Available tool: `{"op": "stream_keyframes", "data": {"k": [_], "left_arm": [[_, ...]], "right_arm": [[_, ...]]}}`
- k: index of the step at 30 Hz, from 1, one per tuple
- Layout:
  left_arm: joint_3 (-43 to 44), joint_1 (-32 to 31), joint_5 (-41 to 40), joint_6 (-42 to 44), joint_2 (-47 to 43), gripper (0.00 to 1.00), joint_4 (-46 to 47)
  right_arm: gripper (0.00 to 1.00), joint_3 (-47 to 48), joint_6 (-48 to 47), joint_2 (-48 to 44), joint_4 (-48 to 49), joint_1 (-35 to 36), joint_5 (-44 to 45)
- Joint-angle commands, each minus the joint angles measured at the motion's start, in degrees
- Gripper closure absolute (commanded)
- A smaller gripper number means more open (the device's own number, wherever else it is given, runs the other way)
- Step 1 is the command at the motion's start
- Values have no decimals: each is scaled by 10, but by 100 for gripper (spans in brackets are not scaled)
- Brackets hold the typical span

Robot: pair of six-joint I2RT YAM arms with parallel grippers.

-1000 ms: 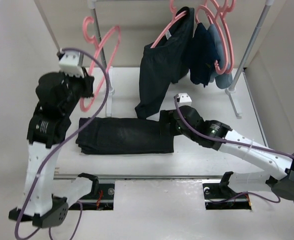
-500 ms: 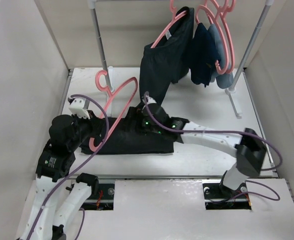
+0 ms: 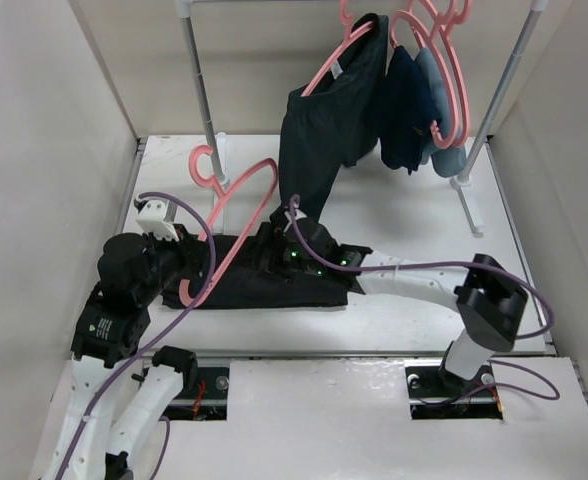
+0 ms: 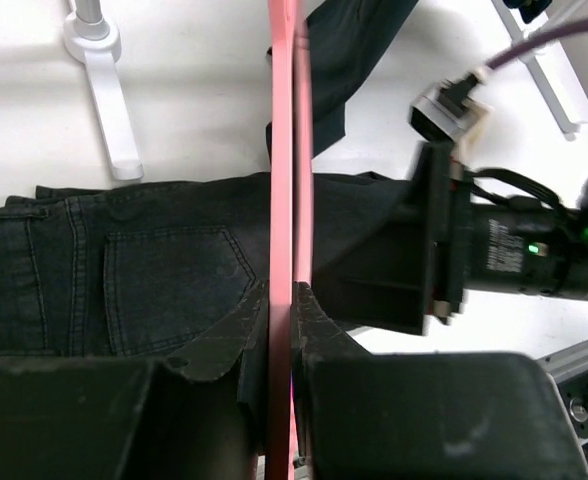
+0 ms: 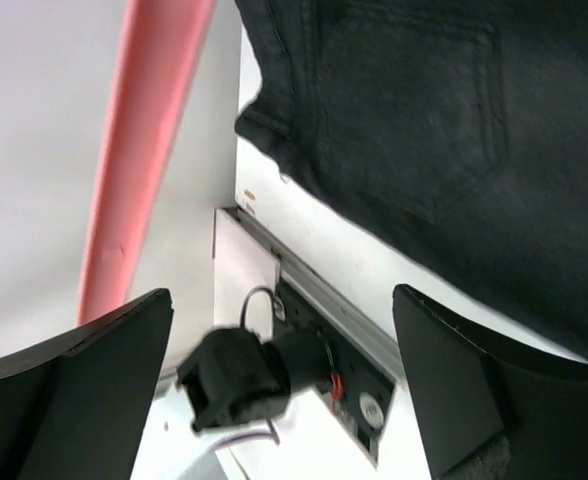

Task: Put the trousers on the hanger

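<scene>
At the left, the left gripper [image 4: 284, 300] is pressed together on one straight side of the thin pink plastic clothes hanger [image 3: 242, 215], its two dark fingers pinching the pink bar near its lower end. The hanger slants from there up and away. Its hook lies near the foot of the white rack post [image 3: 200, 85] at the back left, and its lower part crosses above the left portion of the long black trousers [image 3: 239, 282]. Whether the plastic touches the cloth cannot be told. The trousers lie folded into a flat strip across the middle of the white table [image 3: 404, 210], and the left wrist view shows a stitched back pocket beside the pink bar. Just right of the hanger, the right gripper [image 5: 282, 300] hovers above the folded trousers, pointing toward the left arm. Its two black fingers are spread wide with nothing between them; the wrist view shows the pink bar to one side and the dark cloth to the other. Behind it a black garment [image 3: 324, 130] hangs from another pink hanger on the rail, its lower end reaching down to the table close to the trousers. Farther right hang a navy garment [image 3: 404, 115] and a pale-blue garment [image 3: 442, 110], both on more pink hangers [image 3: 452, 70].
</scene>
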Motion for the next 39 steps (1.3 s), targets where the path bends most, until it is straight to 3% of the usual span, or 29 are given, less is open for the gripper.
{"op": "stream_keyframes", "data": {"k": [1,6,18,20,22,23,24,25,26,27,28,35,39], "left_arm": [[14,-2,-12,-15,-7,100,22],[14,-2,13,-15,6,100,20],[9,-2,55,-27,0,100,-7],[2,-2,74,-27,-1,100,-14],[-4,-2,93,-27,-6,100,-14],[-4,-2,109,-27,-6,100,-14],[-4,-2,115,-27,-6,98,-14],[-4,-2,115,-22,-6,82,-14],[-10,-2,124,-22,-11,60,-4],[-10,-2,124,-15,-11,35,1],[-10,-2,124,-15,-11,3,9],[52,-2,147,19,16,0,28],[58,-2,42,32,37,0,23]], "right_arm": [[5,-48,15,-80,49,5,-5],[2,-82,22,-113,95,5,8],[1,42,60,47,119,5,-32],[23,54,60,64,138,5,-48],[57,59,60,78,168,5,-61],[97,59,60,78,176,5,-69],[100,44,60,78,182,5,-69],[100,37,60,78,193,5,-69],[100,28,60,72,199,5,-76],[100,13,53,72,199,5,-76],[100,3,53,60,199,5,-76],[100,-60,37,34,199,5,-57],[100,-60,-17,29,199,5,-68]]}}
